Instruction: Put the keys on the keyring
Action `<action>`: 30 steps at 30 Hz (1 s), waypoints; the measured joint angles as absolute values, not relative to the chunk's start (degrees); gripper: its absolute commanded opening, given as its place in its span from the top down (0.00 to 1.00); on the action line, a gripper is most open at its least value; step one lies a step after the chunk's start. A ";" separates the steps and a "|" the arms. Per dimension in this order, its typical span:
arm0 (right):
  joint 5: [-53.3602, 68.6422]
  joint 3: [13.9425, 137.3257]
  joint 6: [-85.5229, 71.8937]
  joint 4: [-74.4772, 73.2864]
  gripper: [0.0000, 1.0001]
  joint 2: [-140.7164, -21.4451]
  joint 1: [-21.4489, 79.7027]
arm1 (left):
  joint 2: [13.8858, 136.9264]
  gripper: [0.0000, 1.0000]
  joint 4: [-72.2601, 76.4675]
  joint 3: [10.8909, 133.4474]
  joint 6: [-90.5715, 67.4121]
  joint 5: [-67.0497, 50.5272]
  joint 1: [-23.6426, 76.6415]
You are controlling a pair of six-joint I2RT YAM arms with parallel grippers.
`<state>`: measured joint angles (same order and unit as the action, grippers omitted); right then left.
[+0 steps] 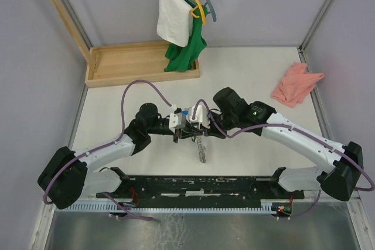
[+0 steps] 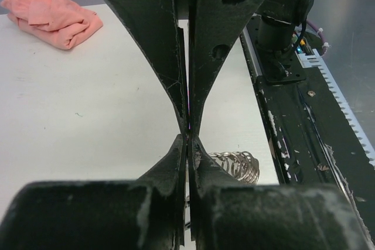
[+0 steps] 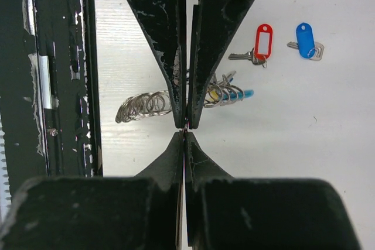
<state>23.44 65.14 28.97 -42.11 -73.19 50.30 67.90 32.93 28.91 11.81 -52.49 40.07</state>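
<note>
My two grippers meet tip to tip over the middle of the table. The left gripper (image 2: 188, 143) and the right gripper (image 3: 186, 137) are both shut. A thin sliver of metal, the keyring seen edge-on, is pinched where the tips meet. A chain of linked silver rings (image 3: 143, 106) hangs below them. More rings with a blue and yellow piece (image 3: 229, 93) are on the far side. The keys rest apart on the table, one with a red tag (image 3: 264, 41), one with a blue tag (image 3: 304, 40). Neither gripper touches them.
The black base rail (image 1: 205, 187) runs along the near edge. A pink cloth (image 1: 296, 84) lies at the far right. A wooden tray (image 1: 137, 62) sits at the back, with a white towel (image 1: 174, 14) and a green garment (image 1: 186, 51) hanging on hangers over it.
</note>
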 measured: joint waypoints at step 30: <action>31.33 30.09 16.03 5.98 0.68 -52.62 41.80 | 65.32 0.97 56.16 16.75 6.74 -44.25 39.94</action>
<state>31.33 30.09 16.03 5.98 -52.62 41.80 65.32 56.16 16.75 6.74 -44.25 39.94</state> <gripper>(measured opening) 0.319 0.043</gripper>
